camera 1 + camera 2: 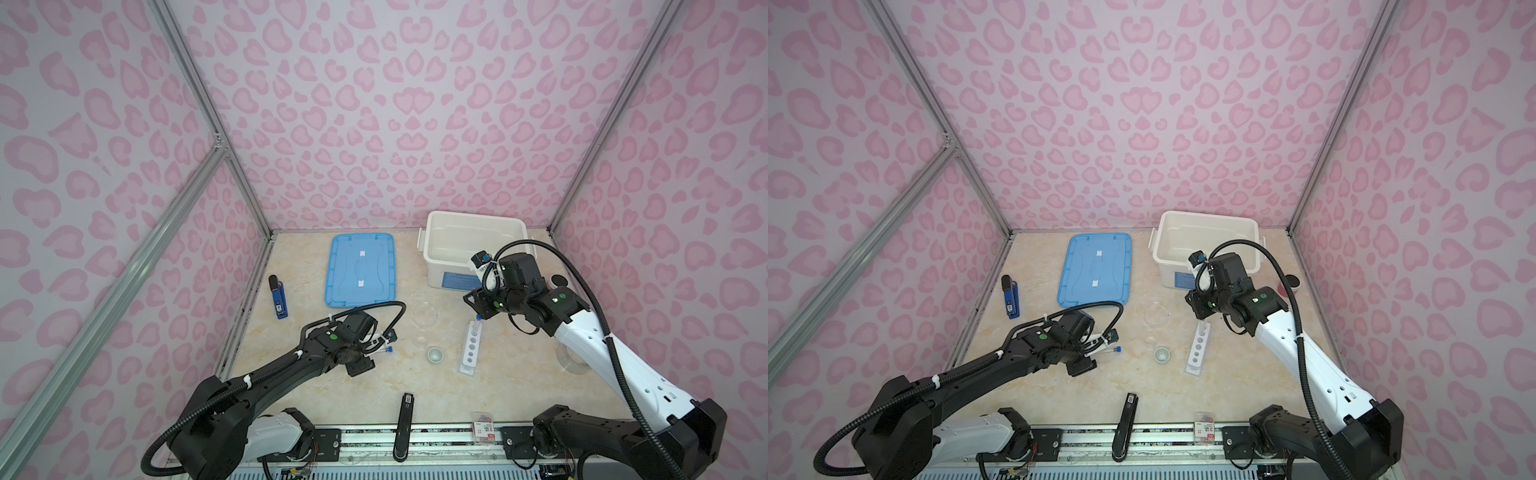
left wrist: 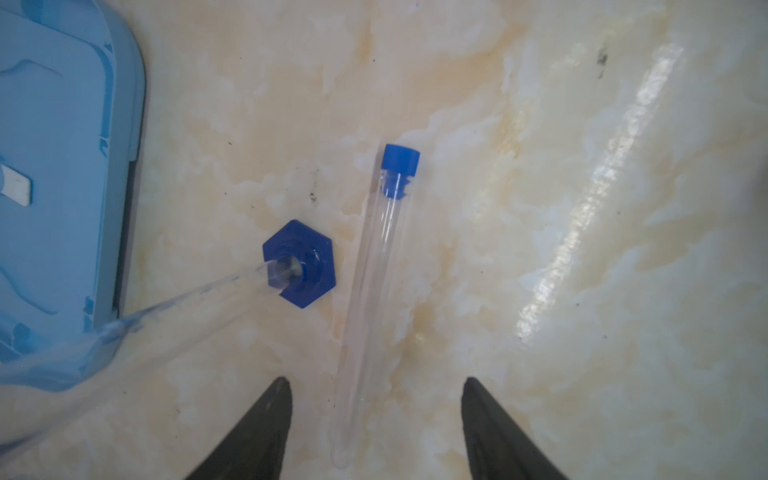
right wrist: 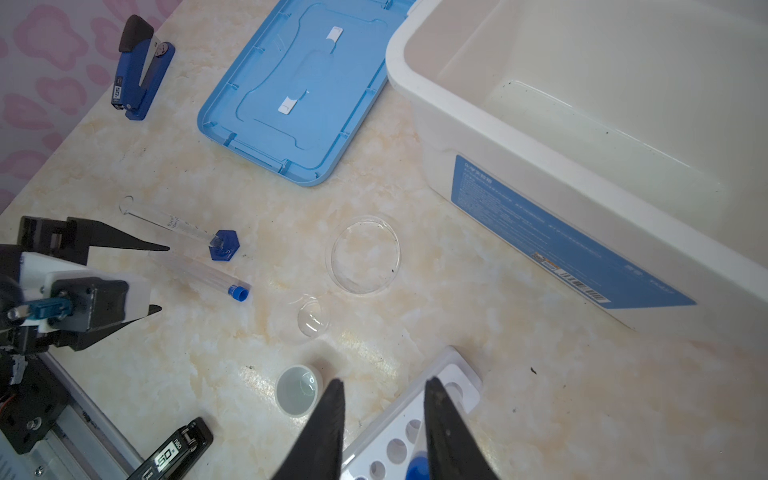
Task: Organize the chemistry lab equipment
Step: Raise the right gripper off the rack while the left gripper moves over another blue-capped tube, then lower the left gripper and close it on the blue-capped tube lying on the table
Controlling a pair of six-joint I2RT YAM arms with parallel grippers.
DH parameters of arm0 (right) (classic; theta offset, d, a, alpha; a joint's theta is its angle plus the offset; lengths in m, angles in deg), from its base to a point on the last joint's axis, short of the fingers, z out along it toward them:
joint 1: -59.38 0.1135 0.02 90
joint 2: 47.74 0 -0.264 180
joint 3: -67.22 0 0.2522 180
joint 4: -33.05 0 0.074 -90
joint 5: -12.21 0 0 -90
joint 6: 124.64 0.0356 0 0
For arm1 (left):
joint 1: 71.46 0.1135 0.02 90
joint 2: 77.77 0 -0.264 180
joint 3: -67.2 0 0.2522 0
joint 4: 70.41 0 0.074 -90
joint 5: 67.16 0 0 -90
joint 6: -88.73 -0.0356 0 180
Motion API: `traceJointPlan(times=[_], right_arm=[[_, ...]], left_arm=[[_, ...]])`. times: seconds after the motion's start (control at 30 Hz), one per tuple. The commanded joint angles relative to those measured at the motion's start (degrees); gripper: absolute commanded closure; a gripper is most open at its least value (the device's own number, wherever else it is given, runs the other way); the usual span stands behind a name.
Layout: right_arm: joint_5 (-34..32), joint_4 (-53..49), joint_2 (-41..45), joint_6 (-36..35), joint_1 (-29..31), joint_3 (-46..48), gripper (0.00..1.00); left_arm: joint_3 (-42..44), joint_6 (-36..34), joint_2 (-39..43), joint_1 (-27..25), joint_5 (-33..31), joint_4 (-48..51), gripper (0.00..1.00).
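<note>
Left gripper (image 2: 375, 379) hung open astride the test tube (image 2: 372, 270), which lay flat on the table (image 2: 582, 291) just beside the blue-based cylinder (image 2: 298, 264), which stood upright. Closing off-centre could roll the slick glass away or knock that cylinder. Right gripper (image 3: 384, 380), jaws parted and empty, hovered over the rack (image 3: 457, 370), probably crowding the drop-off.

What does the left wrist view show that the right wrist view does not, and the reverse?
Only the left wrist view: no extra object, just a closer look at the test tube lying between the fingertips of the open left hand. Only the right wrist view: white bin, holed rack, petri dish, small cup, blue stapler, right hand. Both: the test tube, blue-based cylinder, blue lid.
</note>
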Motion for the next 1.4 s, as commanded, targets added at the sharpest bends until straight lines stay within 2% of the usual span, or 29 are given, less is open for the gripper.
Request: traceJointPlan(times=[0.0,0.23,0.8,1.2,1.23,1.37], right_arm=[[2.1,2.0,-0.4,-0.6,-0.9,0.5,0.66],[3.7,2.8,-0.9,-0.7,-2.2,0.8,0.66],[4.2,3.1,-0.7,-0.5,-2.9,1.5,0.66],[4.3,3.6,-0.4,-0.2,-3.4,2.2,0.66],[4.2,3.6,-0.3,-0.2,-3.5,2.3,0.66],[4.4,3.7,-0.2,-0.2,-3.6,2.4,0.66]], left_arm=[[-0.7,-1.1,-1.6,0.5,-0.8,0.1,0.35],[-2.3,-1.9,-5.5,0.9,-1.7,-0.7,0.44],[-4.3,-2.9,-11.0,1.0,-0.5,-1.0,0.56],[-4.6,-3.4,-12.2,0.8,0.2,-0.5,0.63],[-4.5,-3.4,-12.2,0.7,0.3,-0.5,0.67],[-4.0,-3.0,-12.2,0.7,1.4,-1.0,0.69]])
